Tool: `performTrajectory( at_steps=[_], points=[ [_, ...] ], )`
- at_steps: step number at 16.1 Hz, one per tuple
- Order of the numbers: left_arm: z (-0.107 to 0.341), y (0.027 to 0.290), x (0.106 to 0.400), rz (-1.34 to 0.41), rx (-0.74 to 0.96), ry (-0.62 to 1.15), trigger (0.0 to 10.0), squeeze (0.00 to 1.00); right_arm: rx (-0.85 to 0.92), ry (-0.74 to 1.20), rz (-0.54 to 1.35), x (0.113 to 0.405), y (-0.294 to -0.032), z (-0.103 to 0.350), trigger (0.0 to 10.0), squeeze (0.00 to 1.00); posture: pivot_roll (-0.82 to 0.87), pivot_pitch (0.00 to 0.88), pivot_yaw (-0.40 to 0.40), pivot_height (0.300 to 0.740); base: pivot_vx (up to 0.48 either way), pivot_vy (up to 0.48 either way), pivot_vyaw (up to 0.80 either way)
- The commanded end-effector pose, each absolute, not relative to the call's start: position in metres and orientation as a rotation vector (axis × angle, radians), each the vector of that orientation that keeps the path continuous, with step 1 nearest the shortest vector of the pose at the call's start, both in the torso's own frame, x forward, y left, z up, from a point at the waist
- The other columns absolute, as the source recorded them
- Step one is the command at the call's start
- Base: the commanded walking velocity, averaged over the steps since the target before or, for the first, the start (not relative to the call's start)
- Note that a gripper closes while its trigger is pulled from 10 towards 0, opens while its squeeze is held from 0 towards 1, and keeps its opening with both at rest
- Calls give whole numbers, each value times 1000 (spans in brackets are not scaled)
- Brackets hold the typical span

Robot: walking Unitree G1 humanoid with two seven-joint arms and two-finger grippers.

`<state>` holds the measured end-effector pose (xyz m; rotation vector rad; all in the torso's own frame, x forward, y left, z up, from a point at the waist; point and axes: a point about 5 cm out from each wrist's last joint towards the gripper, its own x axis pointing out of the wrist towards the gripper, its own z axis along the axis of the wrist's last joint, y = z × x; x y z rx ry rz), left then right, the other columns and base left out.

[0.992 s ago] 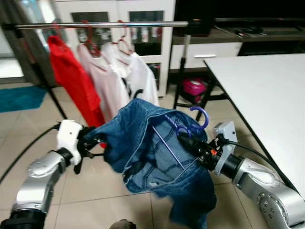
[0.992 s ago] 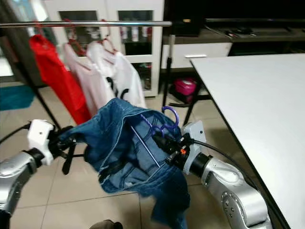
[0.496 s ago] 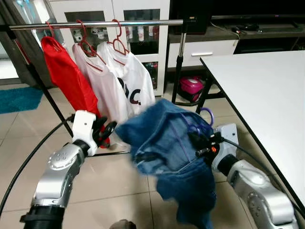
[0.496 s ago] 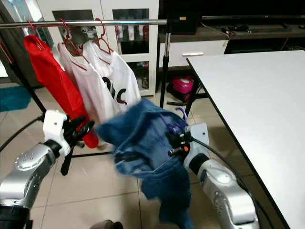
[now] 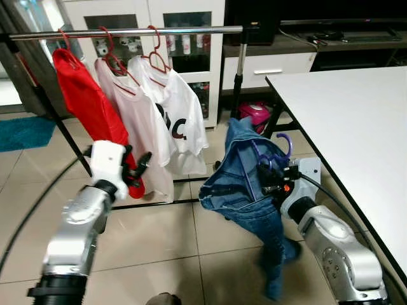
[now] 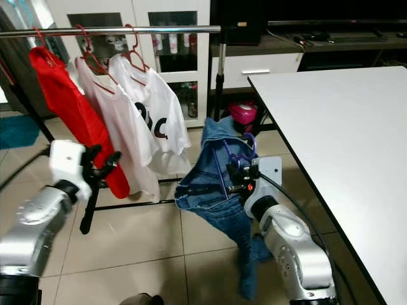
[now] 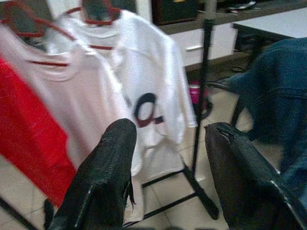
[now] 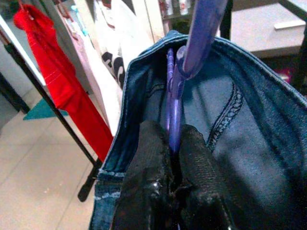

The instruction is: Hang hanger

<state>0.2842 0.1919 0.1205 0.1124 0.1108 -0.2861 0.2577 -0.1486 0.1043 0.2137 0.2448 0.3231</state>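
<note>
A purple hanger [image 5: 270,159] carrying blue jeans [image 5: 245,190] is gripped by the right hand [image 8: 171,143], whose two black fingers [image 8: 151,158] are clenched on the hanger's stem just below its hook. The hanger is held in the air below the rail [image 5: 127,32] and past the rail's right end post [image 5: 238,76], between that post and the white tabletop [image 5: 343,121]; it is not on the rail. The jeans are draped over the hanger and fall toward the tiled floor [image 5: 165,241], with one leg hanging lowest beside the right forearm. Three garments are hung on the rail on red hangers: a red shirt [image 5: 86,108] nearest the rail's left end, a plain white shirt [image 5: 137,127] next to it, and a white shirt with dark lettering [image 5: 178,114] nearest the jeans. The left hand [image 5: 137,166] is held up in front of the lower part of the red shirt, below the rail, with its fingers [image 7: 103,172] spread apart and nothing between them; in the left wrist view the white shirts and the rail's post are seen beyond it, with the jeans at the edge. Behind the rail a white cabinet [image 5: 191,44] with glass doors is seen, and a pink object [image 5: 255,113] lies on the floor near the foot of the rail's right post.
</note>
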Motion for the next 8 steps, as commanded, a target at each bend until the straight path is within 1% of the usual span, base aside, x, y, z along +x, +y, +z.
performTrajectory(
  at_steps=[1,2,3,4,7,8],
  points=[
    [123,184,283,-293,127,108,10000,0,228,265,285,257,-149,102,10000,0,-78,0,43,740,0,0,0],
    [122,180,283,-289,139,114,10000,0,270,266,234,258,-150,99,10000,0,-71,0,43,740,0,0,0],
    [121,176,283,-303,135,114,10000,0,292,228,170,260,-153,101,10000,0,-73,0,52,740,0,0,0],
    [123,173,284,-318,128,109,10000,0,255,184,116,261,-156,105,10000,0,-76,0,60,740,0,0,0],
    [123,171,286,-359,162,129,10000,0,145,168,141,264,-150,106,10000,0,-95,0,85,740,0,0,0],
    [126,169,286,-378,141,131,10000,0,155,149,148,264,-147,111,10000,0,-101,0,94,740,326,0,0]
  ],
)
